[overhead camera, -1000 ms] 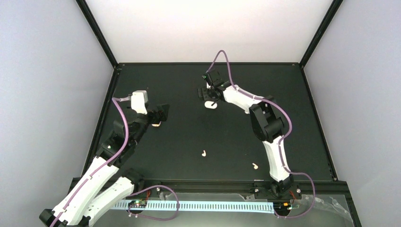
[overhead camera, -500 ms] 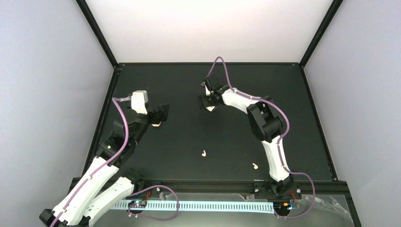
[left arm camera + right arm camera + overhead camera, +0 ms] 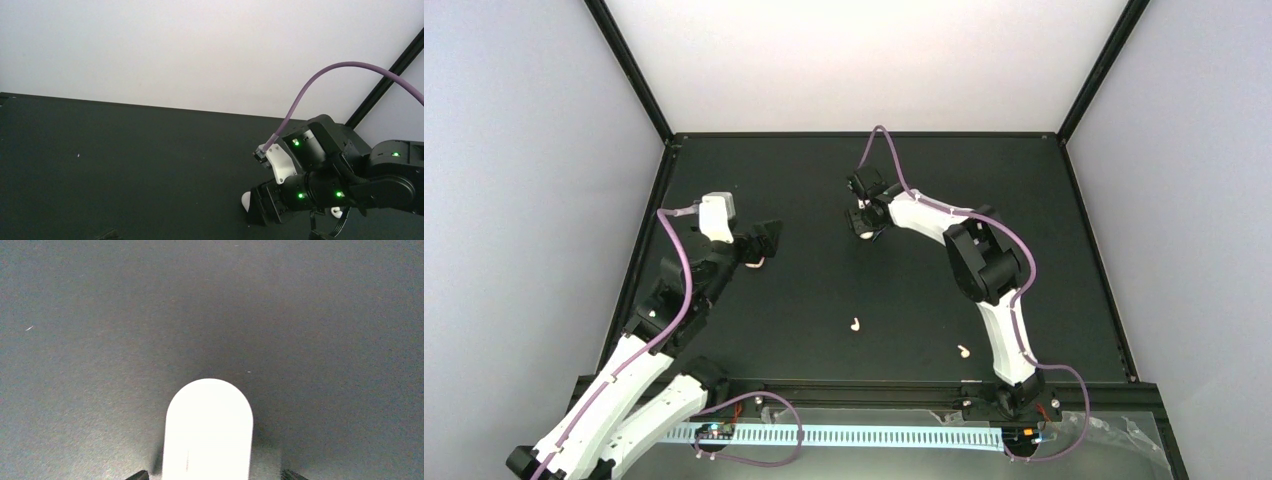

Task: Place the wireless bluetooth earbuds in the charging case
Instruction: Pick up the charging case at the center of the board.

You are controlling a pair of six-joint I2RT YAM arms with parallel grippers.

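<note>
The charging case [image 3: 207,430] is a glossy white pill lying flat on the black mat, lid closed. My right gripper [image 3: 212,475] is open and straddles it, a dark fingertip [image 3: 140,475] on each side with a gap to the case. From above, this gripper [image 3: 864,220] covers most of the case [image 3: 862,232]. In the left wrist view only one white end of the case [image 3: 245,201] shows. Two cream-white earbuds lie loose nearer the front, one mid-mat [image 3: 855,324] and one to the right [image 3: 964,351]. My left gripper [image 3: 764,238] hangs open at the left, holding nothing.
A small peach-tan lump [image 3: 754,265] sits on the mat just below the left gripper. Black frame rails [image 3: 864,134] border the mat at the back and sides. The right arm's elbow [image 3: 989,255] stands above the mat between the case and the right earbud.
The right gripper has come down and forward over the case, hiding most of it from above, and its jaws have narrowed. The left arm has hardly moved.
</note>
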